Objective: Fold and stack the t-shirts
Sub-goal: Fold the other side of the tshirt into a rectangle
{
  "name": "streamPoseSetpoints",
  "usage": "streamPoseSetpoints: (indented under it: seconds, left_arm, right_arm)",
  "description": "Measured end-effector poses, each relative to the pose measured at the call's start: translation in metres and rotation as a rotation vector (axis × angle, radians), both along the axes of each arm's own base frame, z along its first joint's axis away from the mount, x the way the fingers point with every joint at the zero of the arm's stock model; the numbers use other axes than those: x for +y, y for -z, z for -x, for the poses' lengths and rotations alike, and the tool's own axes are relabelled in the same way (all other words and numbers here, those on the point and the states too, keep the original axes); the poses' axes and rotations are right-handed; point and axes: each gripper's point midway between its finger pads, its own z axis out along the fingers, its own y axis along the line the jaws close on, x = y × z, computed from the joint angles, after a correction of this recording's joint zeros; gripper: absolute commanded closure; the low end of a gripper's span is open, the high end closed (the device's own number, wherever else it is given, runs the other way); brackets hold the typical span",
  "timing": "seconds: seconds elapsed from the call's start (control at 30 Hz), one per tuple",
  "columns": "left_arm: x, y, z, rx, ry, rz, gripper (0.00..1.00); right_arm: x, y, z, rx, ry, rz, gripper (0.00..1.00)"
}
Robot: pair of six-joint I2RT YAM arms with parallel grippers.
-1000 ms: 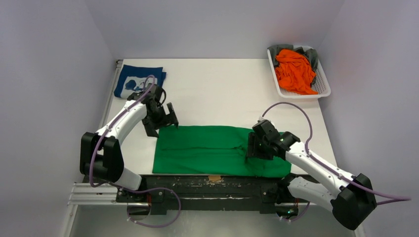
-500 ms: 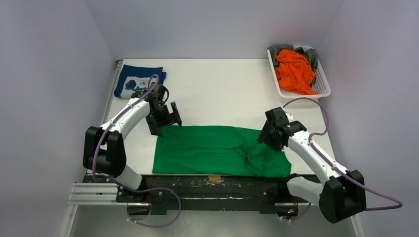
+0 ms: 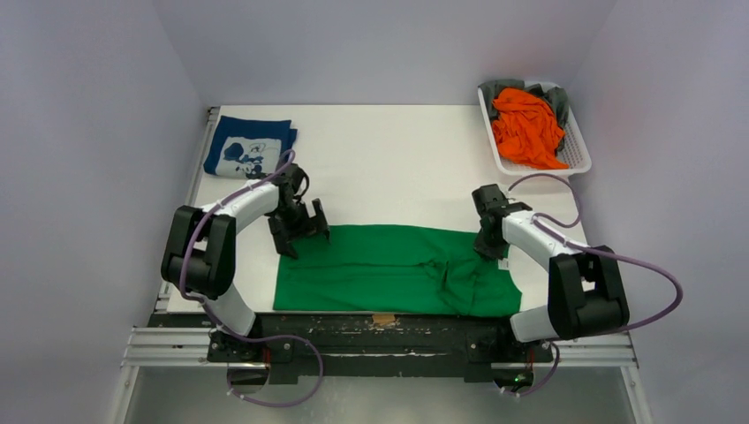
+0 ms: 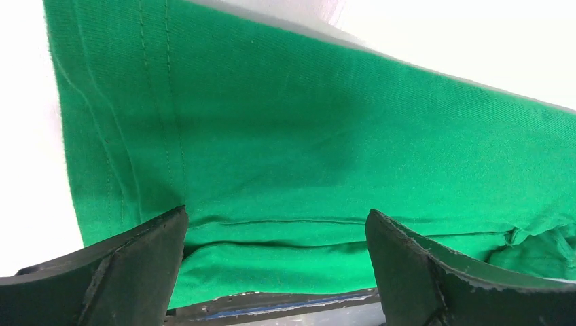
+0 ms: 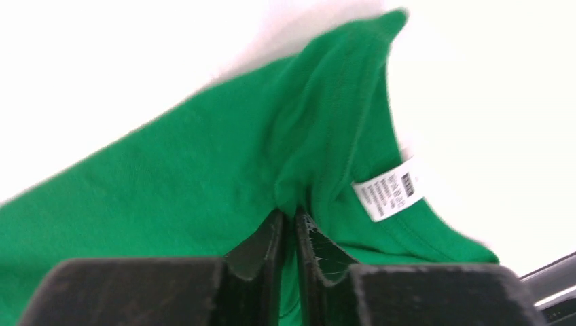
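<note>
**Top view.** I see the green t-shirt (image 3: 389,269) spread as a long band along the near edge of the bench (image 3: 397,159). The left pincer (image 3: 300,231) is at its far left corner and the right pincer (image 3: 488,247) at its far right corner. Only this view shows the rest. A folded navy t-shirt (image 3: 250,147) with white print lies at the far left. At the far right, a white basket (image 3: 578,146) holds an orange t-shirt (image 3: 525,128) and a grey t-shirt (image 3: 503,88). I cannot read the print.

**Left wrist view.** The left pincer (image 4: 275,224) stands wide open over the hemmed edge of the green cloth, with nothing held between its jaws.

**Right wrist view.** The right pincer (image 5: 289,221) is all but closed, nipping a raised fold of the green t-shirt beside the collar. This view shows a white label (image 5: 388,189) inside the neckline. Its lettering is too blurred for me to read.
</note>
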Motion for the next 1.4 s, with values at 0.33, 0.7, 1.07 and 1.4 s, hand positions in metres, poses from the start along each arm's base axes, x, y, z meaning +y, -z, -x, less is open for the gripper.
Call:
streamPoseSetpoints:
  seconds: [0.33, 0.7, 1.07, 1.4]
  left_arm:
    - [0.002, 0.01, 0.001, 0.026, 0.013, -0.014, 0.0]
    - [0.003, 0.01, 0.001, 0.027, 0.013, -0.021, 0.0]
    - [0.008, 0.008, 0.001, 0.016, 0.011, -0.048, 0.0]
    - [0.012, 0.005, 0.001, 0.001, 0.007, -0.072, 0.0]
  right_arm:
    - [-0.037, -0.032, -0.05, -0.087, 0.044, 0.175, 0.68]
    - [-0.037, -0.053, -0.056, -0.057, -0.052, 0.167, 0.47]
    - [0.101, -0.059, -0.004, -0.117, -0.486, -0.299, 0.47]
    - [0.14, -0.036, 0.026, -0.012, -0.64, -0.42, 0.46]
